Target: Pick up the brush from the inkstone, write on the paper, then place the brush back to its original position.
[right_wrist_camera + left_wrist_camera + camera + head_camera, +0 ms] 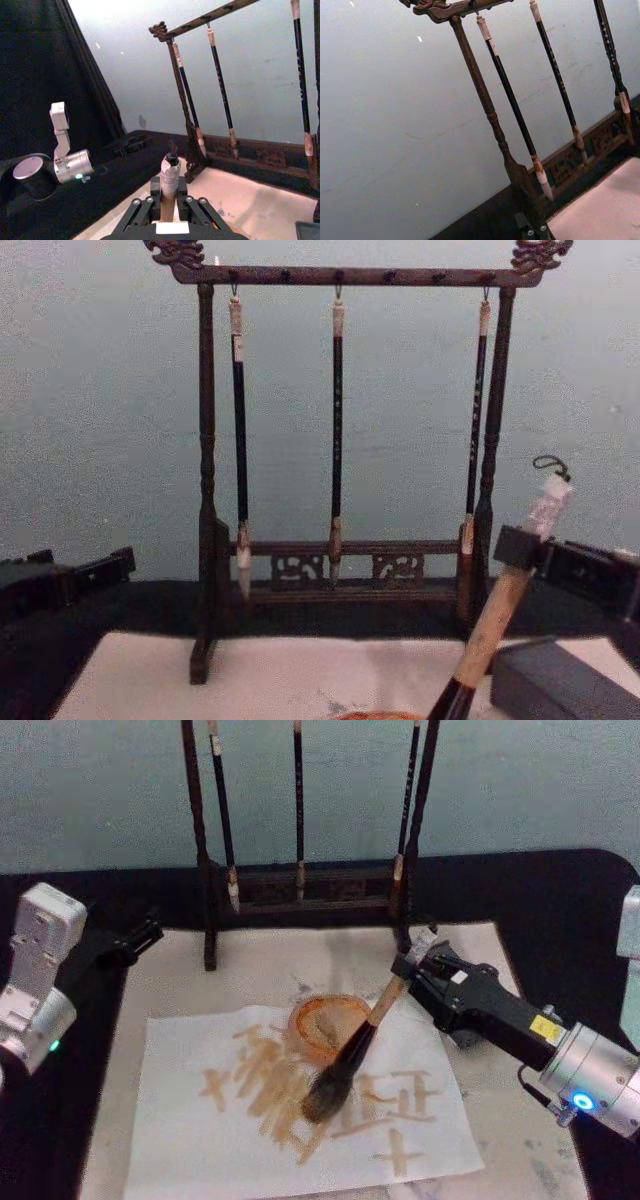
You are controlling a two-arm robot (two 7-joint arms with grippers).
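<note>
Right gripper [405, 970] is closed on the brush [362, 1038], clamping the tan handle high up, just below the whitish end cap [548, 502]. That high hold looks deliberate: it keeps the black clamp well clear of the wet sheet and leaves the whole lower shaft free to swing.

The brush leans, with its cap toward the robot's right and rear and its bushy bristles [322, 1098] down on the paper [180, 1120]. They touch the sheet among the tan strokes [262, 1072] already laid there. The slant lets the side of the tuft drag, which suits broad strokes like these. By that evidence the writing step is in hand, and the return has not been done.

An orange-brown dish [318, 1020] sits at the paper's upper edge, and the shaft crosses over its near rim. The paper lies on a larger off-white mat [250, 960], in front of the wooden rack [340, 276] with its 3 slim brushes [337, 430] hanging.

The inkstone [560, 680] lies low at the robot's right, just beside the handle, so the trip back should be short.

The left gripper [135, 940] is parked off the mat's left edge, apart from the work.
</note>
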